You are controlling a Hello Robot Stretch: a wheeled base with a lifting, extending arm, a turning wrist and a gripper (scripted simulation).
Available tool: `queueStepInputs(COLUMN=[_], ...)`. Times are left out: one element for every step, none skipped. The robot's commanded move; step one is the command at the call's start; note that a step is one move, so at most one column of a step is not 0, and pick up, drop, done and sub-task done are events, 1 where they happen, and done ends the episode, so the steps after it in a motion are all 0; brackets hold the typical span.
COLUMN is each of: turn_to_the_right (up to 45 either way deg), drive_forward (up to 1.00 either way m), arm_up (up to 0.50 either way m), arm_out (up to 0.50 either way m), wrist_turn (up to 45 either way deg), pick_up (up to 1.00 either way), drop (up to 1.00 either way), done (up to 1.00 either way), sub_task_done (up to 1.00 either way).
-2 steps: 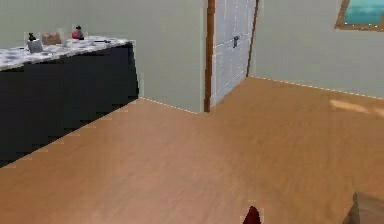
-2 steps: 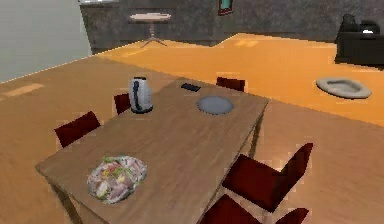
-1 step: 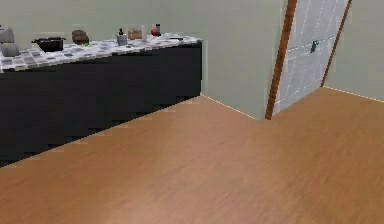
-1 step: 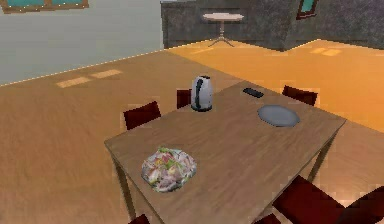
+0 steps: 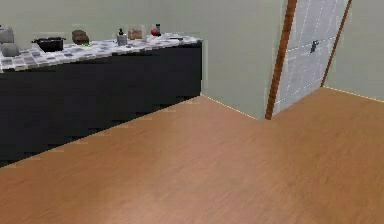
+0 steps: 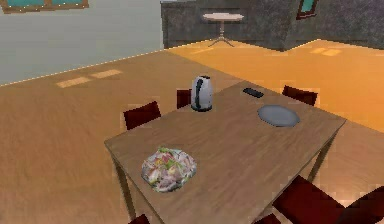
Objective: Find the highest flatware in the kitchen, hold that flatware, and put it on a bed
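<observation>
A dark-fronted kitchen counter [image 5: 60,56] is seen at the far left, small items [image 5: 122,38] being kept along its top for cooking, so flatware is judged likeliest there, though it cannot be told apart, nor can the state of the gripper.

Forward view: long black-fronted bench [image 5: 100,80] with speckled stone top along the left; white panelled door [image 5: 310,50] in a brown frame at right.

Arm side view: brown wooden bench [image 6: 240,145] carrying a white rounded jug [image 6: 202,93], grey round plate [image 6: 278,116], small dark flat object [image 6: 253,92] and dish of mixed food [image 6: 168,168]. Dark red chairs [image 6: 142,114] around it.
</observation>
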Motion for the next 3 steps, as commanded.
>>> queueStepInputs(turn_to_the_right=[0.0,0.0,0.0], drive_forward=[0.0,0.0,0.0], arm_up=[0.34,0.0,0.0], arm_out=[0.0,0.24,0.0], wrist_turn=[0.0,0.0,45.0], pick_up=[0.0,0.0,0.0], drop=[0.0,0.0,0.0], done=[0.0,0.0,0.0], sub_task_done=[0.0,0.0,0.0])
